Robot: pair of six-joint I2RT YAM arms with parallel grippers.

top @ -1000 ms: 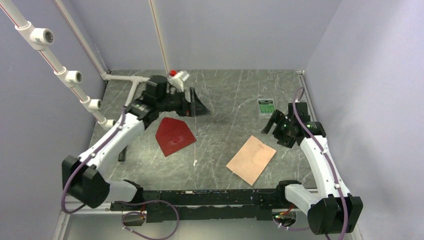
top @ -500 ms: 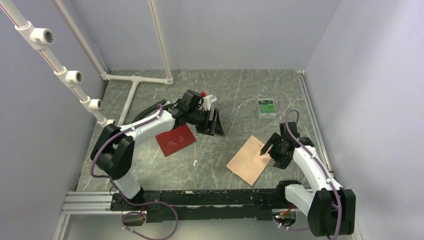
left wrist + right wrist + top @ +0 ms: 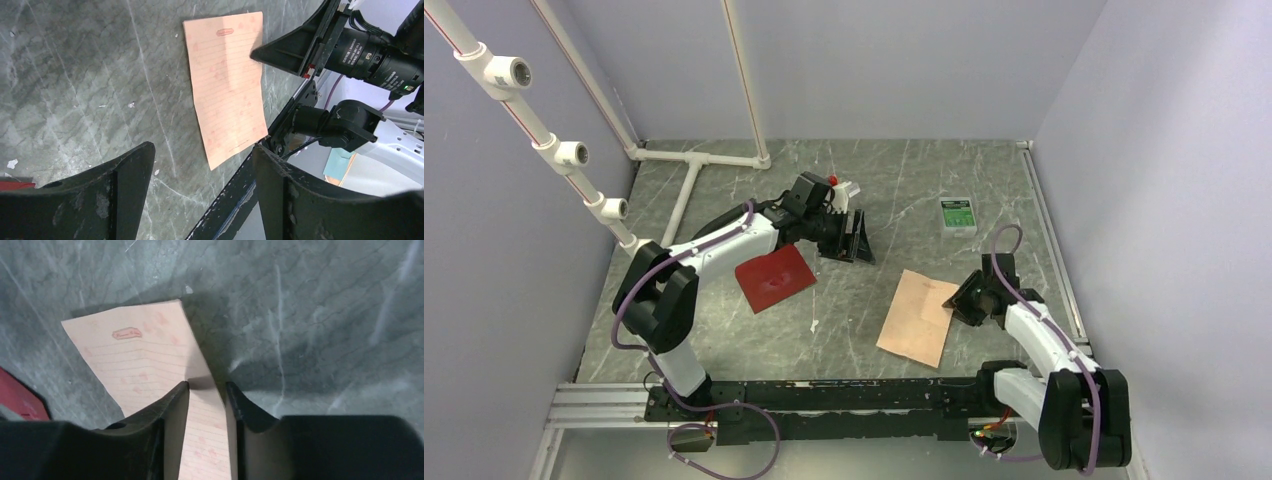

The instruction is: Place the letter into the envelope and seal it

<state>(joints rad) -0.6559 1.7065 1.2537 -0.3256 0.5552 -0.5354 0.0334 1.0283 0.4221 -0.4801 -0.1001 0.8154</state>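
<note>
The pale tan-pink letter (image 3: pixel 919 315) lies on the dark stone table, right of centre. My right gripper (image 3: pixel 959 300) sits low at its right edge, and a raised, creased strip of the letter (image 3: pixel 135 355) fills the narrow gap between the jaws of the right gripper (image 3: pixel 207 385). The dark red envelope (image 3: pixel 774 278) lies flat left of centre. Just beyond it hovers my left gripper (image 3: pixel 854 238), held wide open and empty. The left wrist view looks past that gripper (image 3: pixel 200 150) to the letter (image 3: pixel 227 80) and a red sliver of envelope (image 3: pixel 10 186).
A small white-and-green box (image 3: pixel 957 215) lies at the back right. White pipework (image 3: pixel 694 160) runs along the back left and up the left wall. The black rail (image 3: pixel 824 395) carrying both arm bases lines the near edge.
My right gripper dropped onto the letter's right edge and narrowed its jaws around it; the letter turned and slid slightly left. My left arm came down lower, still just beyond the envelope.
</note>
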